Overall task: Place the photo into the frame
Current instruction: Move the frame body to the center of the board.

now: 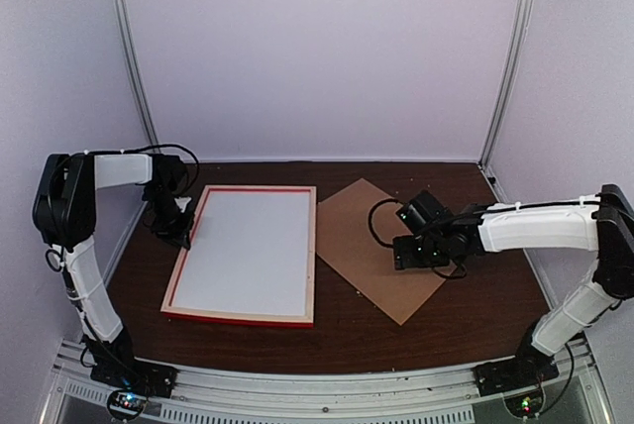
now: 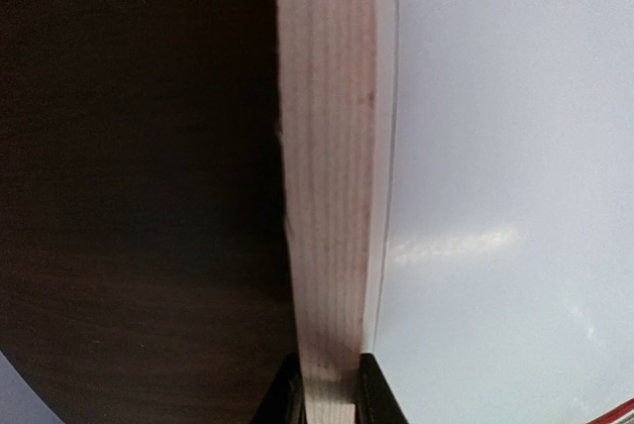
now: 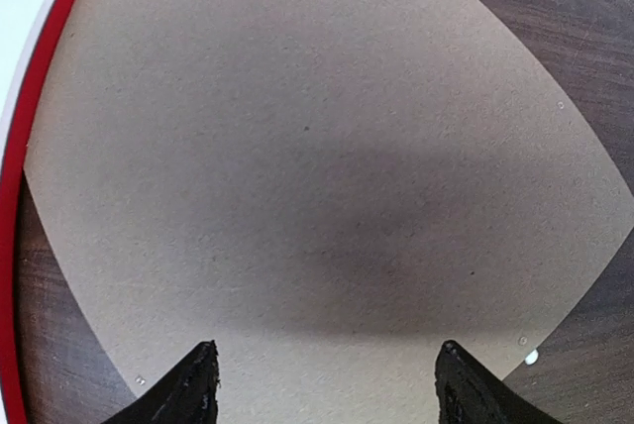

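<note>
Left claw [image 2: 329,389] is pinched tight on the left rail of the frame [image 1: 258,189]. Right claw [image 3: 325,370] gapes wide and empty over the board [image 3: 317,147]. The frame lies back up on the table [image 1: 475,310]. A white sheet is seated inside it, which I take for the photo [image 1: 248,251] face down, print unseen. Risks: the board goes in skewed and catches a rail, or my left pinch tips the frame and the photo slips out.

white-walled lab booth [image 1: 317,48], aluminium rail [image 1: 327,391]

Overhead looks down; wrists close over frame [image 2: 327,196], backing board [image 3: 317,176].
</note>
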